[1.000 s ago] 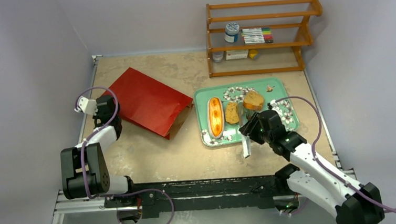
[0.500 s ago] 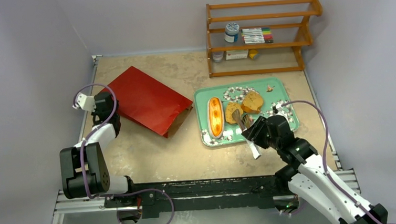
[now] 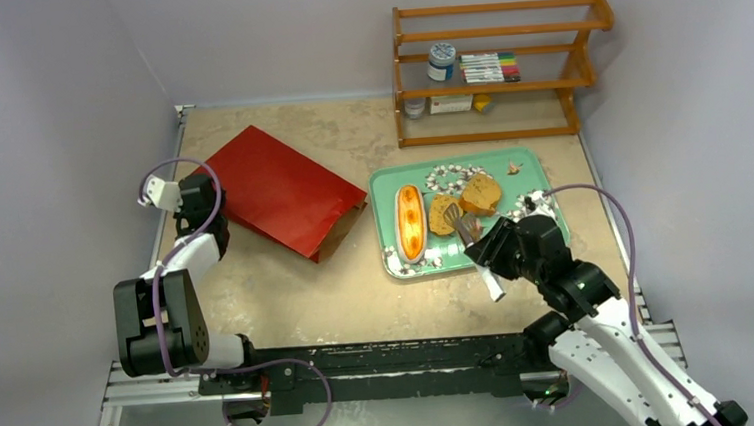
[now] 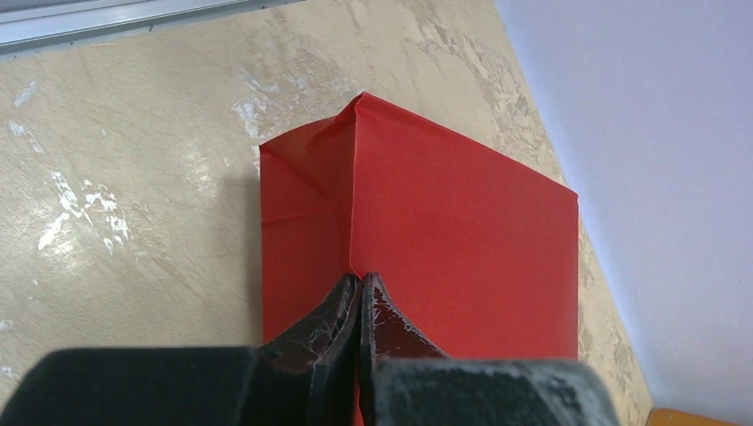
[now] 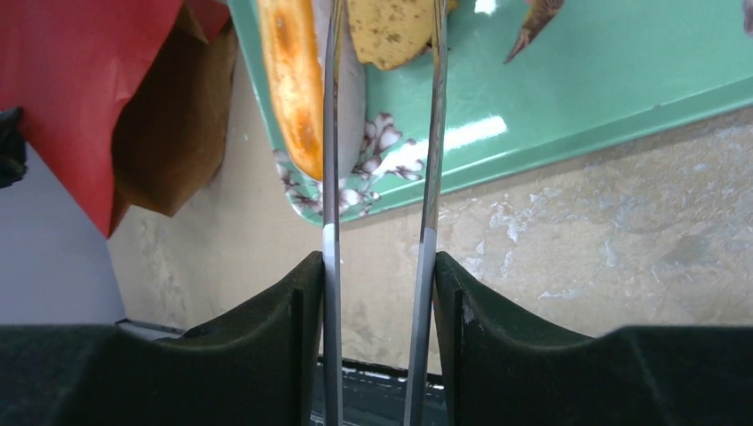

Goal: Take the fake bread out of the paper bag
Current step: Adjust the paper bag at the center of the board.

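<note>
Tan table (image 3: 289,299): left hand (image 4: 360,288) pinches paper bag (image 4: 444,213); right wrist view reveals right hand (image 5: 379,266) gripping tongs (image 5: 330,240).

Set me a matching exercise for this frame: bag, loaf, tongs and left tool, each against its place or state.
Things:
1. bag
2. loaf
3. tongs
4. left tool

Places or states:
A. lying on the tray
B. held by the right tool
C. flat on the table
D. shut on the bag

Pairs: 1-C, 2-A, 3-B, 4-D.
</note>
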Motion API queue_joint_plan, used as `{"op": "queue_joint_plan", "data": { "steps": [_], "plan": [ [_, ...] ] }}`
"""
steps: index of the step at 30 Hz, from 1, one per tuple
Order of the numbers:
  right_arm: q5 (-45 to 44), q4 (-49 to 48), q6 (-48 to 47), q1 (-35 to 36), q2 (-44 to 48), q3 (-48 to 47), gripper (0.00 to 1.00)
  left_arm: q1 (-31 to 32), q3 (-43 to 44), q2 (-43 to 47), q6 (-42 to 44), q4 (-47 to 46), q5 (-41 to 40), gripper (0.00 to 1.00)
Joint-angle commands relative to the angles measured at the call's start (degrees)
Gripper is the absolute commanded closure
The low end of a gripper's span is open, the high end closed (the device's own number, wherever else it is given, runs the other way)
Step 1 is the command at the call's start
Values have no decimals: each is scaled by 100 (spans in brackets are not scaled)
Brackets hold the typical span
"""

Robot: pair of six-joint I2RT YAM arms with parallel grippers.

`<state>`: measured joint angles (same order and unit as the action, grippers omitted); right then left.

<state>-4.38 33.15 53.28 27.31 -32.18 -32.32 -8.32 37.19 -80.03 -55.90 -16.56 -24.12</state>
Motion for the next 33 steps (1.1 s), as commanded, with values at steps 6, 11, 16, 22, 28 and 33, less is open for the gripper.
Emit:
{"op": "queue_joint_plan", "data": {
  "steps": [6,11,16,22,28,33],
  "plan": [
    [245,-253,-676,-6,-28,-879,55,-143,319,-81,92,-7,144,100],
    [687,-598,-953,-12,-404,-1075,56,-148,384,-125,21,-14,197,100],
    [1067,-931,-1179,25,-765,-1188,57,-173,484,-184,25,30,255,100],
    [1224,-1443,-1206,545,-1100,-1020,58,-224,575,-218,44,112,336,100],
    [705,-2032,-985,1815,-1775,-1048,58,-319,718,-286,20,286,526,100],
    [535,-2653,-872,2354,-2323,-1027,58,-409,872,-309,55,488,743,100]
  ]
}}
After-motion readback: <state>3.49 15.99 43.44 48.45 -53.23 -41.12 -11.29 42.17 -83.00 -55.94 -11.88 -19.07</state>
